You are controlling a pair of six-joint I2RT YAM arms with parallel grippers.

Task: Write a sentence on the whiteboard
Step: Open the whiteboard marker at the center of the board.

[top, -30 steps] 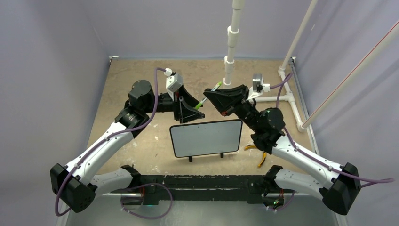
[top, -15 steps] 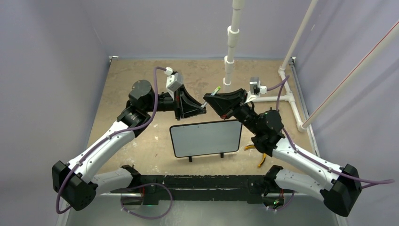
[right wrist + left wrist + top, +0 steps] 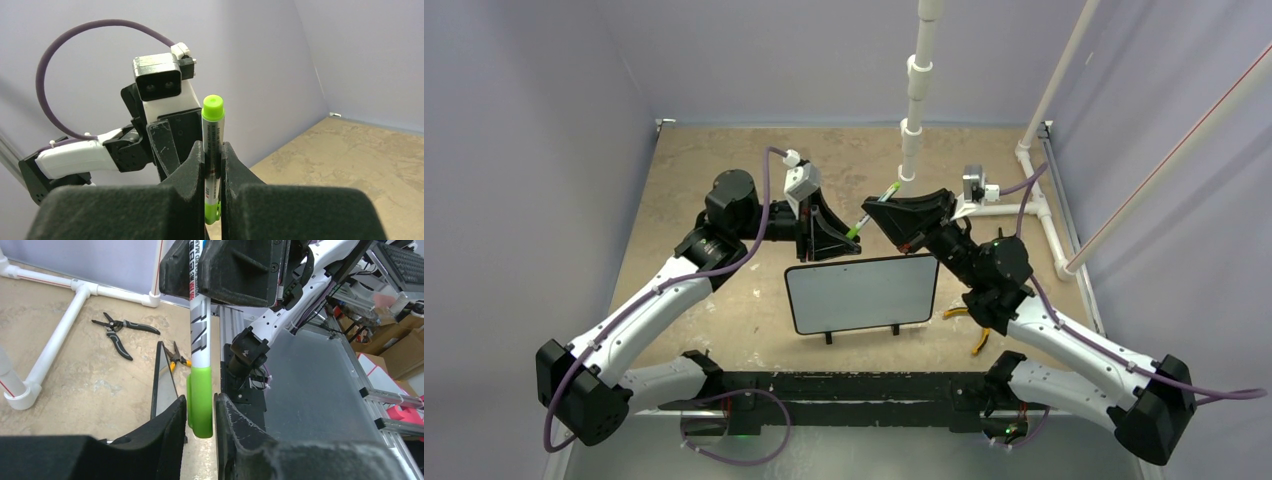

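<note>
The whiteboard [image 3: 864,293] stands on its two feet mid-table, and its white face looks blank, so the sentence is not yet written. My right gripper [image 3: 873,210] is shut on the barrel of a white marker [image 3: 212,131], holding it in the air behind the board. The marker's green cap [image 3: 200,395] points toward my left gripper [image 3: 851,238]. Its fingers [image 3: 170,425] flank the cap closely, with a thin gap showing on each side. In the left wrist view the whiteboard [image 3: 161,375] shows edge-on below the marker.
Black pliers [image 3: 117,332] and yellow-handled pliers [image 3: 974,325] lie on the tan table right of the board. A white PVC pipe frame [image 3: 911,120] rises at the back and runs along the right side. Purple walls enclose the table.
The right gripper pushed the marker's cap end into the left gripper, then drew back slightly. The left jaws came in from wide to close round the cap.
</note>
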